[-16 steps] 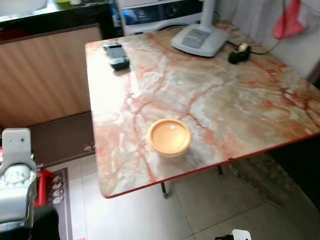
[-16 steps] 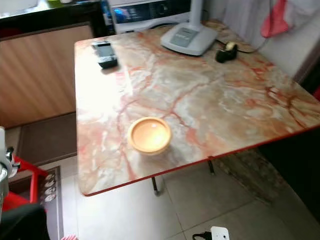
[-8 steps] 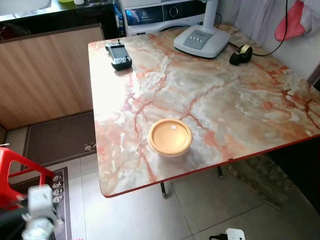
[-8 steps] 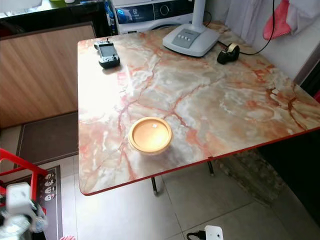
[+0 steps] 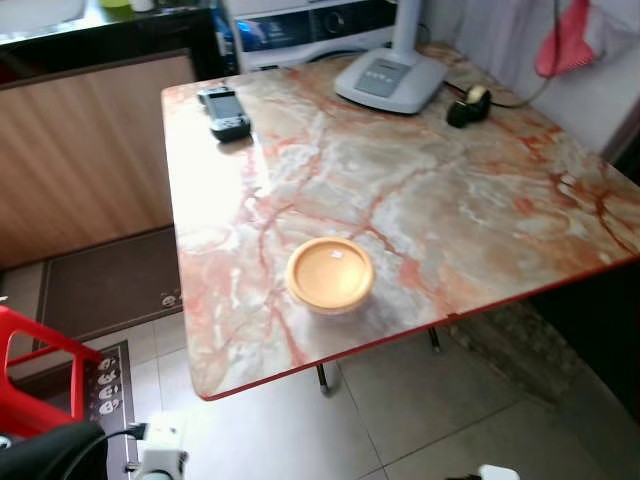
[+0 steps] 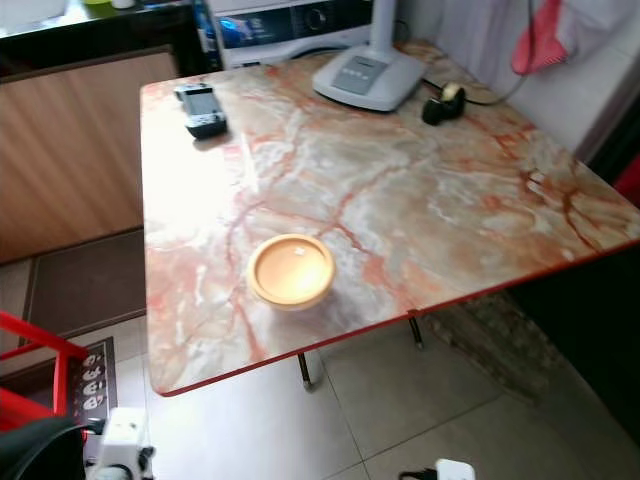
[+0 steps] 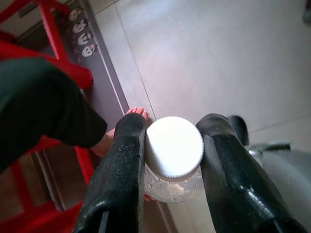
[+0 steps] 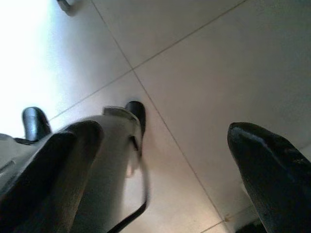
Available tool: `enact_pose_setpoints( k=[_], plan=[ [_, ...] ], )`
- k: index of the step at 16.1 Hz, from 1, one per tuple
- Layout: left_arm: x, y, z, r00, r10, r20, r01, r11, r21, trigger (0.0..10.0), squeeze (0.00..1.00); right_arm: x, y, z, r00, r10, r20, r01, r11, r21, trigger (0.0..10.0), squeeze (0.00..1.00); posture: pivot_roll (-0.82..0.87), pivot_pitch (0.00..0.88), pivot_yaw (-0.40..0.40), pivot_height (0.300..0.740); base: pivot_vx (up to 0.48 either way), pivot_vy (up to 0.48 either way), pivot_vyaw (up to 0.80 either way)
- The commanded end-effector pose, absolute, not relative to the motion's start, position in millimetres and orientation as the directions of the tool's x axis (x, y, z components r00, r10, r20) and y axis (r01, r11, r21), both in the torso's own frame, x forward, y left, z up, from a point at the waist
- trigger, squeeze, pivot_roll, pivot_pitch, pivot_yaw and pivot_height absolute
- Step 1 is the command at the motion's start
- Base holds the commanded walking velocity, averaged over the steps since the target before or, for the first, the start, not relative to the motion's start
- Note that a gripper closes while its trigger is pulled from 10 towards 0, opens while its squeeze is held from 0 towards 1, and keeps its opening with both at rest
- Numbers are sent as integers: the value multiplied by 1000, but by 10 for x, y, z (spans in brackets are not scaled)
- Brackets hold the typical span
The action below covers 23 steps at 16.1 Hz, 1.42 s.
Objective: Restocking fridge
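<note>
My left gripper [image 7: 172, 127] is shut on a clear bottle with a white ribbed cap [image 7: 174, 148], held low above the tiled floor. The left arm's white end [image 5: 160, 462] shows at the bottom left of the head views, below the table edge. My right gripper [image 8: 165, 132] hangs open over the floor tiles with nothing between its fingers. An orange lidded bowl [image 5: 329, 274] sits near the front edge of the marble table [image 5: 480, 200].
On the table's far side lie a black handset [image 5: 226, 112], a white fan base [image 5: 390, 78] and a black tape dispenser [image 5: 467, 105]. A red stool [image 5: 40, 365] and a dark mat [image 5: 110, 285] stand left of the table, by a wooden panel [image 5: 90, 150].
My left arm has dropped from beside the table's left edge down to the bottom of the head views. The camera has shifted slightly; things on the table stay put.
</note>
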<state>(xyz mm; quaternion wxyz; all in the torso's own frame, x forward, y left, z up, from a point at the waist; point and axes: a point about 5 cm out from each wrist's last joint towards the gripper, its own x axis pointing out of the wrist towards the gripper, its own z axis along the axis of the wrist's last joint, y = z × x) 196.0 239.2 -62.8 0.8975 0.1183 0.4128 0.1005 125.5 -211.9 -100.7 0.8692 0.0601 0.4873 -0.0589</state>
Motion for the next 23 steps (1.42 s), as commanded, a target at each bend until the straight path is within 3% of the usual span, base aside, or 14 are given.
enact_pose_setpoints(
  k=[1, 4, 6, 10, 17, 23],
  plan=[
    [1877, 2390, -682, 618, 288, -731, -72, 948, 311, 10000, 0, 1189, -2120, -1025, 505, -26, -863, 100, 995, 29, 10000, 0, -23, 151, 45, 740, 0, 0, 0],
    [1870, 2396, -698, 607, 290, -740, -55, 944, 326, 10000, 0, 1204, -2101, -1023, 524, -68, -849, 198, 979, 44, 10000, 0, -41, 143, 71, 740, 0, 0, 0],
    [1908, 2501, -652, 611, 313, -727, -56, 933, 355, 10000, 0, 1292, -2000, -1014, 539, -55, -840, 218, 973, 76, 10000, 0, -6, 141, 40, 740, 0, 0, 0],
    [1925, 2540, -633, 617, 309, -724, -72, 938, 339, 10000, 0, 1392, -1839, -1007, 540, 13, -841, 150, 982, 112, 10000, 0, 32, 135, 1, 740, 0, 0, 0],
    [2018, 2208, -682, 618, 264, -740, -48, 953, 300, 10000, 0, 1610, -2055, -902, 572, -96, -815, 260, 963, 70, 10000, 0, 31, 55, -8, 740, 0, 0, 0],
    [2005, 2233, -685, 614, 269, -742, -51, 952, 302, 10000, 0, 1754, -2021, -849, 591, -80, -803, 239, 968, 79, 10000, 0, 57, 6, -19, 740, 0, 0, 0]
  ],
)
